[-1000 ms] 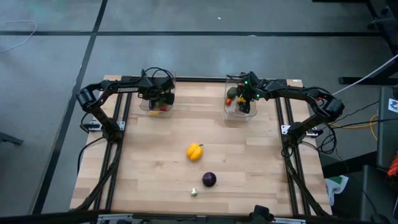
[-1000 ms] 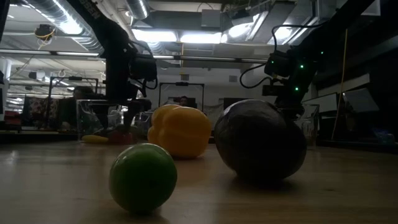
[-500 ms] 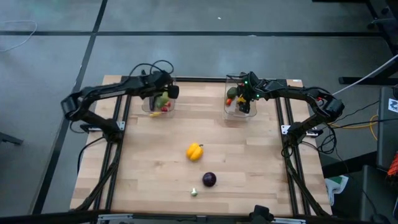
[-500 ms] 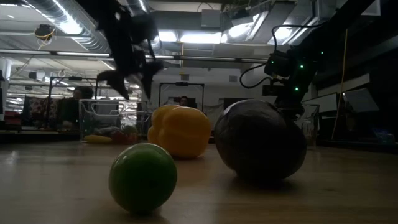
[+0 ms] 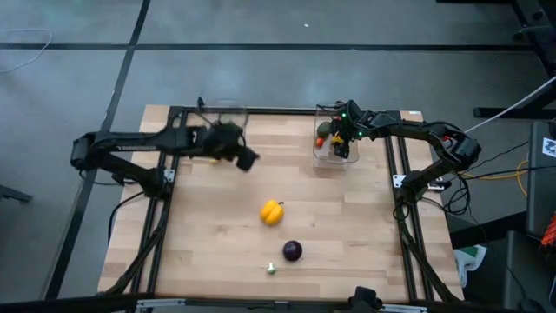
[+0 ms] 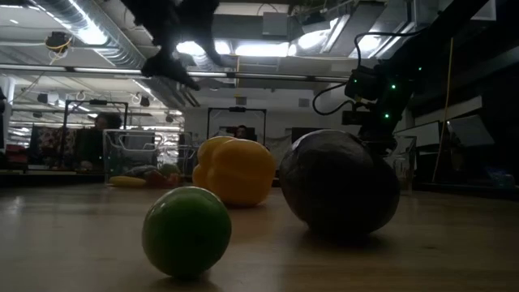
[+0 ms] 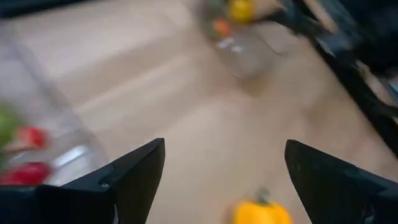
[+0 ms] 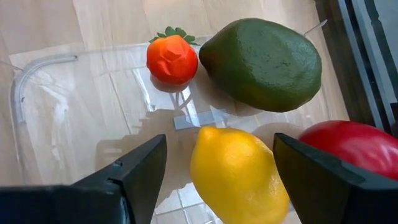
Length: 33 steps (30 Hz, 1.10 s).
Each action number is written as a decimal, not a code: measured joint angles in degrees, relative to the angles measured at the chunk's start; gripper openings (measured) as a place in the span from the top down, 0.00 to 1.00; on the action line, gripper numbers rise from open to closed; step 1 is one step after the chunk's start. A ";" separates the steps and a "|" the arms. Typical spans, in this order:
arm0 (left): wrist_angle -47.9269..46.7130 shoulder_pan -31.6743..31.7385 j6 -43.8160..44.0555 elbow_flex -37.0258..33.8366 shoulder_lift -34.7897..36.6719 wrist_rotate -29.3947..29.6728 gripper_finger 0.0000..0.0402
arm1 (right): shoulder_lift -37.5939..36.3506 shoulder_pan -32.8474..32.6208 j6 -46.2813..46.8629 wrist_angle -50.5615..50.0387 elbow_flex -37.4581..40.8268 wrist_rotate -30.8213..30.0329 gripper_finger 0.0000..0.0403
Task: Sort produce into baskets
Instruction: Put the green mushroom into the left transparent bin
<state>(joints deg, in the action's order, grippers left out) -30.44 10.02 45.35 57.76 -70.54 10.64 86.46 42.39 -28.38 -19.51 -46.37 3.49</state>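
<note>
My left fingers point(image 5: 247, 159) are open and empty, over the surface beside the left bin point(image 5: 222, 117) at the far edge. My right fingers point(image 8: 214, 171) are open over the right bin point(image 5: 323, 149), above a lemon point(image 8: 239, 175). A yellow pepper point(image 5: 272, 211) sits mid-surface.

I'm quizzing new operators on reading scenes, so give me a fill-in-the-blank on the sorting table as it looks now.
1. The loose pepper on the table is ____ in colour.
2. The right gripper hangs open over a yellow ____ in its basket.
3. The left gripper holds ____.
4. The avocado lies beside a small ____ piece.

Missing words: yellow; lemon; nothing; orange
</note>
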 joint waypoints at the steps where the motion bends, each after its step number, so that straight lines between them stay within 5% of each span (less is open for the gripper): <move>1: 0.86 -2.44 0.41 0.00 -0.13 0.09 0.19 | 0.00 0.00 0.00 0.00 0.00 0.00 0.28; 14: 19.55 -28.81 4.19 0.07 -10.68 3.74 0.19 | 0.00 0.00 0.00 0.02 -0.01 0.00 0.28; 23: 39.27 -37.34 -0.99 0.07 -26.26 3.76 0.19 | 0.00 0.00 0.00 0.07 0.00 0.04 0.28; 33: 41.98 -41.89 -0.47 0.07 -35.13 3.67 0.19 | 0.00 0.00 0.00 0.15 0.00 0.15 0.28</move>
<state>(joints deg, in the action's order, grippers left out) 11.53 -31.87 44.88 57.82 -105.67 14.30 86.46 42.39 -28.38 -19.35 -46.37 3.63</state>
